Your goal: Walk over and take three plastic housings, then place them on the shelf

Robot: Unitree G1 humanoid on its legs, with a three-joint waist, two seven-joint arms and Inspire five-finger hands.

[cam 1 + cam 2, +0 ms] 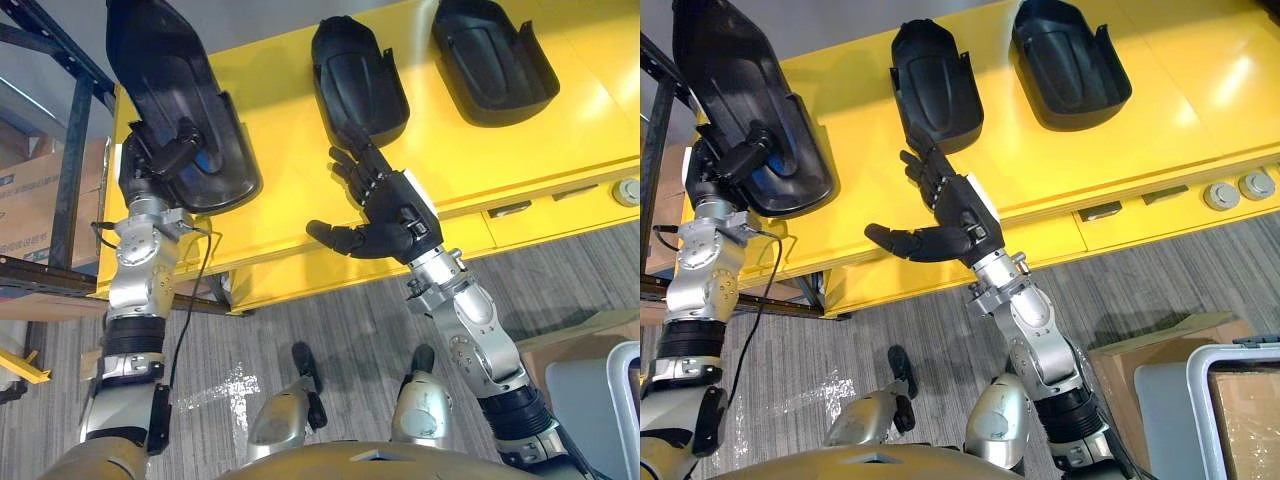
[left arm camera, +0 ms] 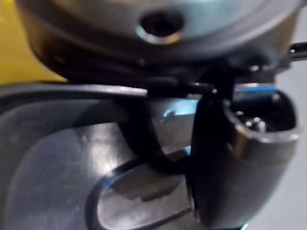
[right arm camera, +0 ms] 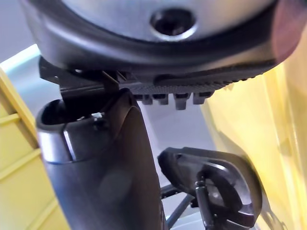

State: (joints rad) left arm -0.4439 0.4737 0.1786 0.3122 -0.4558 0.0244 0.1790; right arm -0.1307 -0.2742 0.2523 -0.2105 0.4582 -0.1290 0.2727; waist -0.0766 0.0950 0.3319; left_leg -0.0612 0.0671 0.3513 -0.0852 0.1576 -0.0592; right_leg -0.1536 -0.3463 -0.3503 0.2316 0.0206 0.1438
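Over yellow table (image 1: 560,140), left hand (image 1: 142,165) fingers (image 1: 183,150) clamped on leftmost housing (image 1: 165,70), right hand (image 1: 395,215) fingers (image 1: 357,152) spread wide

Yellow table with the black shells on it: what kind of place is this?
Likely a workshop or factory: a yellow workbench with drawers, moulded black plastic housings laid out on it, and a brown cardboard box on the floor.

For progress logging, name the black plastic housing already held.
The leftmost black plastic housing, held by the left hand; the other two lie on the yellow table.
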